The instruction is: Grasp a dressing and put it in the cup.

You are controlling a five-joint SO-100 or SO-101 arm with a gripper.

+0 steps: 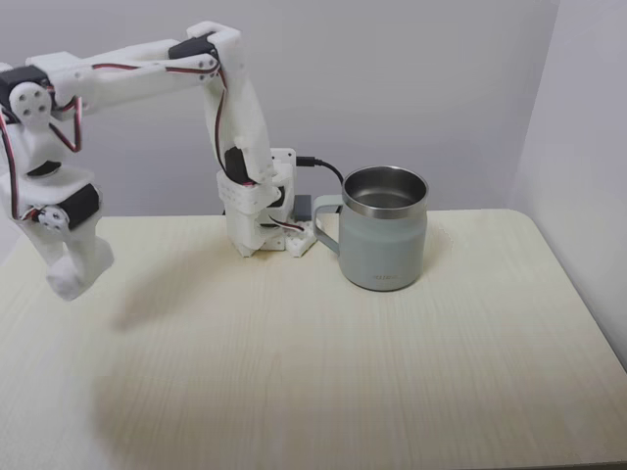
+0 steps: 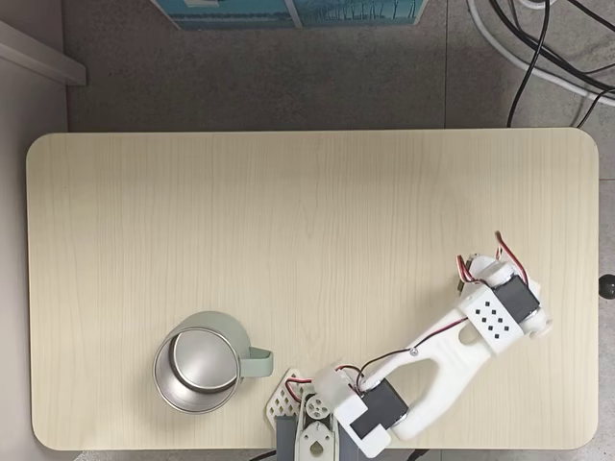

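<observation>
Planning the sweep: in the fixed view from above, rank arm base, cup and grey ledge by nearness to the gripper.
1. Arm base, bottom edge, left of the gripper.
2. Cup, lower left.
3. Grey ledge, top-left corner, off the table.

Both fixed views are evenly and softly lit, bright without harshness; colours read neutral and slightly cool. In a fixed view the light falls from above and somewhat in front, so the arm (image 1: pixel 147 117) throws a broad, diffuse grey shadow onto the table (image 1: pixel 392 392) at lower left, its edges feathered; the cup (image 1: pixel 384 227) casts only a faint shadow at its base. The cup's steel rim shows mild bright reflections, not blown out. In a fixed view from above, shadows are nearly nil beneath the arm (image 2: pixel 452 355); the table (image 2: pixel 288 211) is uniformly lit; focus is sharp throughout, with no motion blur and little edge distortion.
</observation>
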